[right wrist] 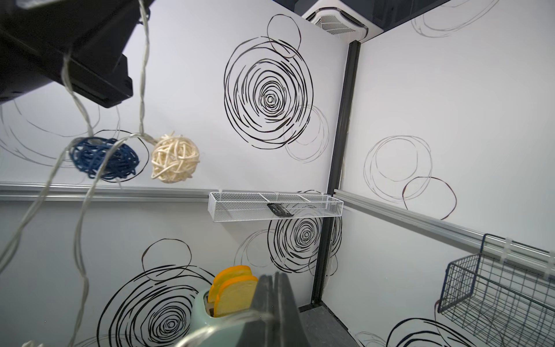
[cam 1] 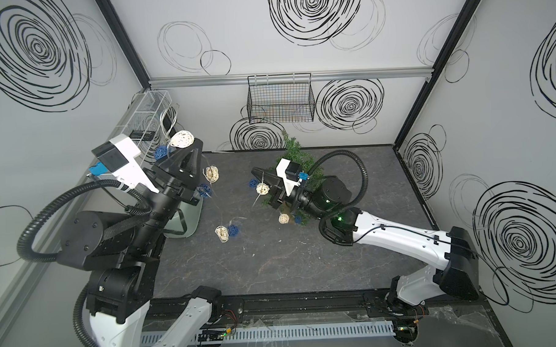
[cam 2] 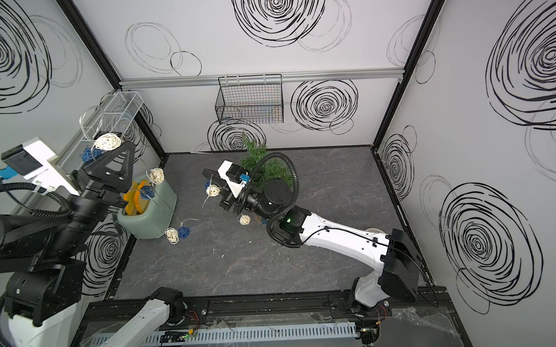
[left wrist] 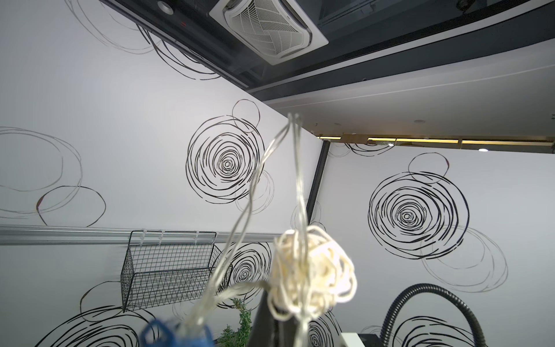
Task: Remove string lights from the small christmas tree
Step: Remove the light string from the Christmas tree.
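Note:
The string lights [cam 1: 221, 233] run as a pale wire with cream and blue balls from my raised left gripper [cam 1: 196, 143] down past the toaster to my right gripper [cam 1: 256, 172]. The left gripper [left wrist: 267, 303] is shut on the wire beside a cream ball [left wrist: 312, 273]; a wire loop [left wrist: 270, 180] sticks up beyond it. The right gripper [right wrist: 274, 276] is shut, and the wire [right wrist: 228, 323] crosses its closed tips. Two balls [cam 1: 283, 218] lie by the small christmas tree [cam 1: 296, 154], which stands behind the right wrist, its base hidden.
A green toaster [cam 2: 151, 217] with orange toast slices sits at the left under the left arm. A white mesh shelf [cam 1: 147, 115] hangs on the left wall. A black wire basket [cam 1: 280, 98] hangs on the back wall above the dark tabletop [cam 1: 305, 259].

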You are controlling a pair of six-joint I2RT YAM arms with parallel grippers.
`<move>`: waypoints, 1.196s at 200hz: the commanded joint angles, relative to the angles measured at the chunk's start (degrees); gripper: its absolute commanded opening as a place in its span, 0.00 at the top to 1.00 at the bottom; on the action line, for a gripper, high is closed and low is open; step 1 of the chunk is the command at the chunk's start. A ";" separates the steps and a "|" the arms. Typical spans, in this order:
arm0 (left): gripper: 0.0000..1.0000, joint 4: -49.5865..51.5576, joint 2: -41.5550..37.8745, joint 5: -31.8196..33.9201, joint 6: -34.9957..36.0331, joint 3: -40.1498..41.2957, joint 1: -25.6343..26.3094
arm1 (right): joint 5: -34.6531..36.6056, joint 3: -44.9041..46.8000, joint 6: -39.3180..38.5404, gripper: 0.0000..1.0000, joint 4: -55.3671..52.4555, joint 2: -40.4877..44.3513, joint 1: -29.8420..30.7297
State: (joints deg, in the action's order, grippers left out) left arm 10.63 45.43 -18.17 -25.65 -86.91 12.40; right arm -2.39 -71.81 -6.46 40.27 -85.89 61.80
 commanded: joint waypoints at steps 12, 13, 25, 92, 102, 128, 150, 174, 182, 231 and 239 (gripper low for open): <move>1.00 -0.98 0.54 0.44 0.86 -0.10 0.75 | 0.71 1.04 -1.13 1.00 -0.70 2.78 -0.73; 1.00 -1.02 0.49 0.43 0.86 -0.10 0.76 | 0.63 1.14 -1.25 1.00 -0.67 2.98 -0.72; 1.00 -1.31 0.61 0.13 0.86 0.37 0.94 | 0.91 2.59 -2.16 1.00 -0.50 5.57 -0.13; 1.00 -6.08 1.32 -5.07 -2.06 4.74 1.37 | 10.80 9.05 -7.13 1.00 -7.04 23.07 8.27; 1.00 -7.27 1.49 -5.94 -3.16 5.72 1.71 | 12.65 9.85 -7.59 1.00 -8.03 25.62 9.47; 1.00 -9.91 1.92 -6.28 -4.76 8.50 5.16 | 16.92 11.83 -6.73 1.00 -10.88 31.11 10.93; 1.00 -8.51 3.06 -1.08 -1.12 9.69 13.67 | 20.34 14.60 -6.80 1.00 -11.84 34.89 11.28; 1.00 -7.15 4.02 9.72 5.36 11.18 27.14 | 23.81 17.90 -5.89 1.00 -13.27 38.61 11.29; 1.00 -6.61 4.51 13.01 7.03 11.51 31.18 | 24.72 19.50 -4.61 1.00 -14.06 40.08 11.31; 1.00 -5.66 5.84 26.08 13.03 15.36 46.60 | 33.00 30.37 5.43 1.00 -22.27 49.05 11.29; 1.00 -5.95 5.76 26.51 12.97 16.41 47.21 | 34.77 32.05 7.24 1.00 -23.87 49.87 11.31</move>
State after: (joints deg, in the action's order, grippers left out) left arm 6.81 51.75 0.84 -16.43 -72.34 57.28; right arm 25.34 -43.38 -5.82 21.82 -38.81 72.69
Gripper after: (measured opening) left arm 0.051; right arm 0.054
